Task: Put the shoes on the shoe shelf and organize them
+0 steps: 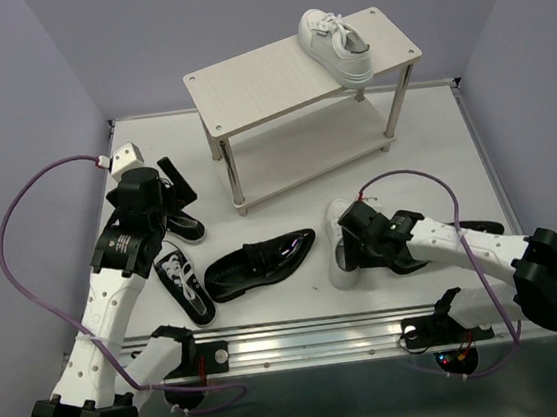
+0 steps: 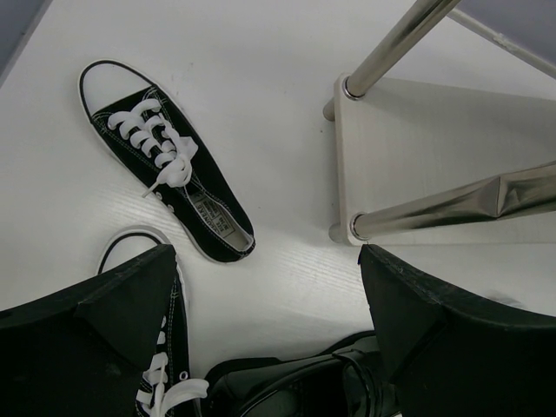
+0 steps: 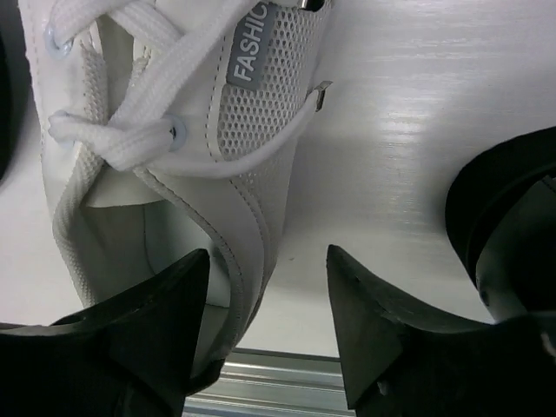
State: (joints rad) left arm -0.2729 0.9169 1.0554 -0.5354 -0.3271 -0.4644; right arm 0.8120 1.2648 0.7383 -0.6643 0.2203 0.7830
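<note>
— How far along are you?
— One white sneaker (image 1: 336, 46) sits on the shelf (image 1: 245, 91); the rest lie on the tabletop (image 1: 433, 151).
— Pincers?
— Your right pincer (image 3: 269, 256), jaws apart, straddles the second white sneaker (image 3: 174, 174)'s side. Your left pincer (image 2: 268, 252) hangs wide open, empty.

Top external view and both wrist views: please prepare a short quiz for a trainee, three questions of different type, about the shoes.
1. True or false: a black loafer stands on the shoe shelf.
2. Whose side lies between the fingers of the right gripper? A. a black canvas sneaker. B. the white sneaker on the table. C. a black loafer.
3. How many shoes are on the top board?
Key: 1 false. 2 B. 3 one, the other white sneaker.
</note>
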